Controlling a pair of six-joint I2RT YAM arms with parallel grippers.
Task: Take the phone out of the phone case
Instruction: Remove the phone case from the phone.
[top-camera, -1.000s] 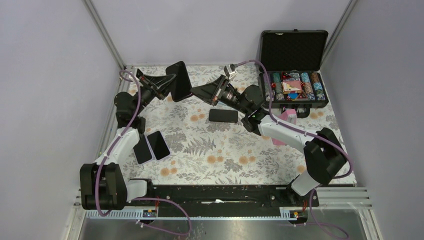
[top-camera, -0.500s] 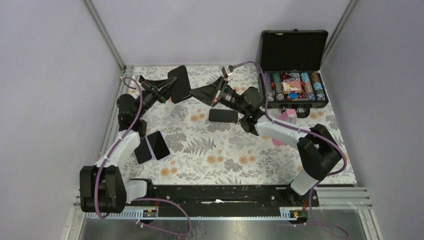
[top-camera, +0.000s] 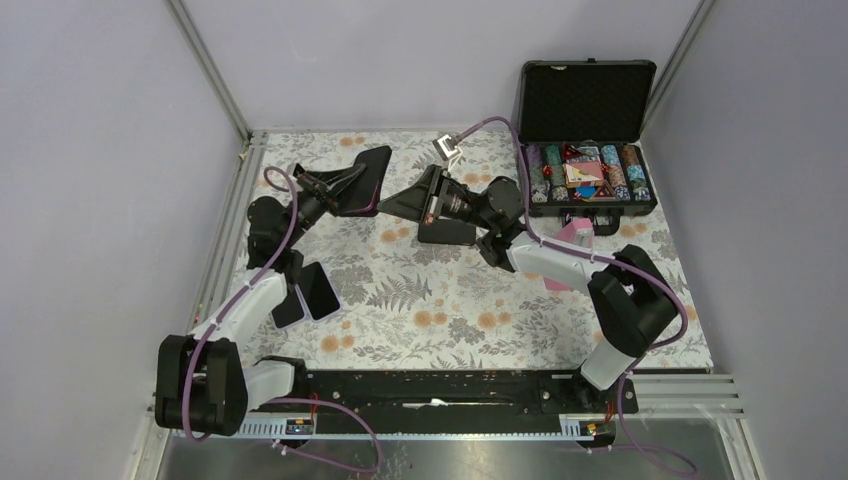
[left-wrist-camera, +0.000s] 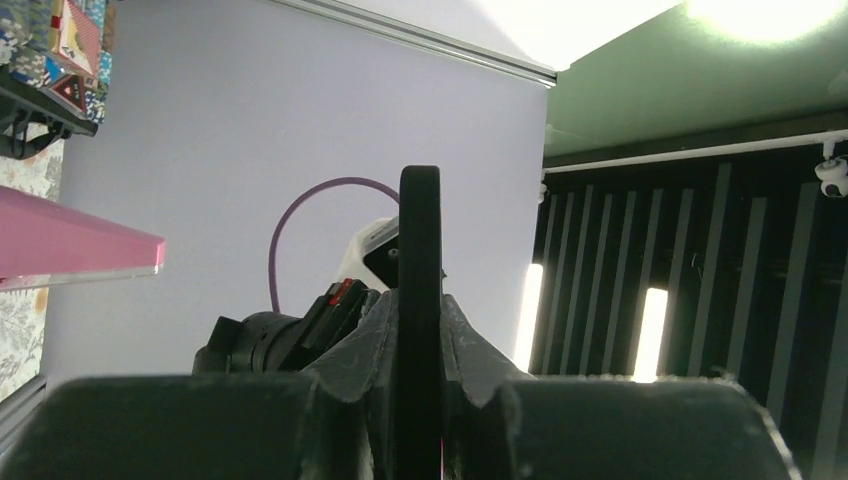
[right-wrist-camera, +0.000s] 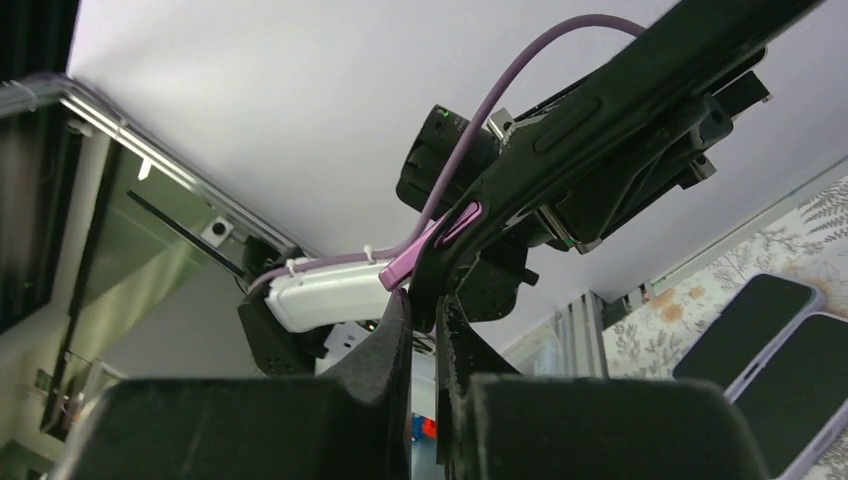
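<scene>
A black phone case (top-camera: 365, 175) with the phone inside hangs above the back left of the table. My left gripper (top-camera: 343, 190) is shut on it; in the left wrist view the case (left-wrist-camera: 420, 230) stands edge-on between the fingers of that gripper (left-wrist-camera: 420, 310). My right gripper (top-camera: 388, 206) meets the case from the right. In the right wrist view the gripper (right-wrist-camera: 425, 300) is shut on the lower corner of the case (right-wrist-camera: 600, 110), beside its pink side button (right-wrist-camera: 460, 222). I cannot tell phone from case here.
A bare black phone (top-camera: 450, 232) lies half under my right arm. Two more phones (top-camera: 318, 290) lie side by side at the left. An open chip case (top-camera: 585, 172) stands at the back right, with a pink object (top-camera: 575, 236) in front of it.
My left gripper has swung the cased phone down and to the right, tilting it flatter. My right gripper has moved a little toward the front, still shut.
</scene>
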